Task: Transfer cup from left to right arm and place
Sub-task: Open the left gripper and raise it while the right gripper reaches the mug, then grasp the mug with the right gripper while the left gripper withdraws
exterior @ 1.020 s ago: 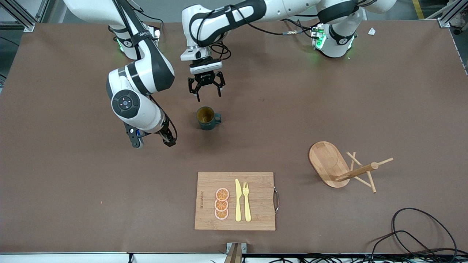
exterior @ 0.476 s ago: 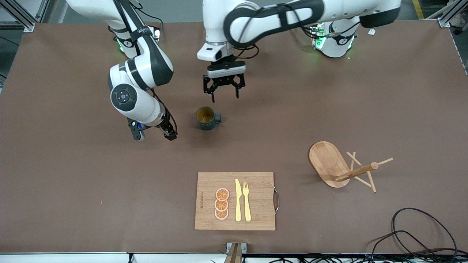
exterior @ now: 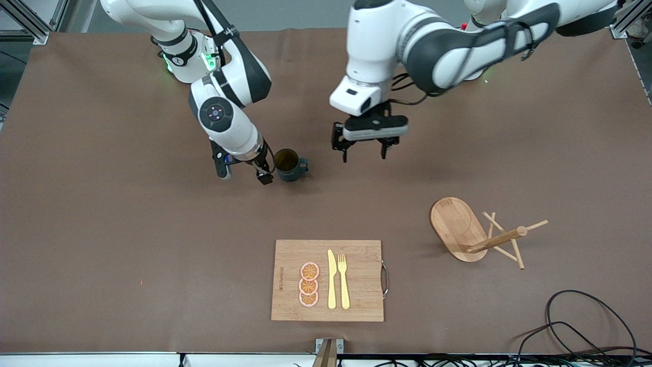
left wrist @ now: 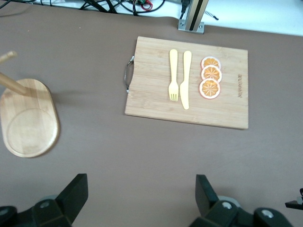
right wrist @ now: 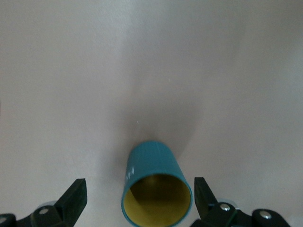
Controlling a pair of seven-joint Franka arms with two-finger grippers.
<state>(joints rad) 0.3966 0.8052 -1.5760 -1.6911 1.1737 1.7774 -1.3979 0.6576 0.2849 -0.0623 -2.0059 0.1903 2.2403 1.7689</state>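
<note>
The right gripper (exterior: 244,173), fingers apart, has been brought beside the small dark teal cup (exterior: 288,164), at its nine o'clock; the spread-open left gripper (exterior: 364,149) has been withdrawn toward three o'clock, so the pickup seems imminent.

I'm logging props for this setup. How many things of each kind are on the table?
cup: 1
cutting board: 1
orange slices: 3
knife: 1
fork: 1
wooden mug stand, upright: 1
Total: 8
</note>
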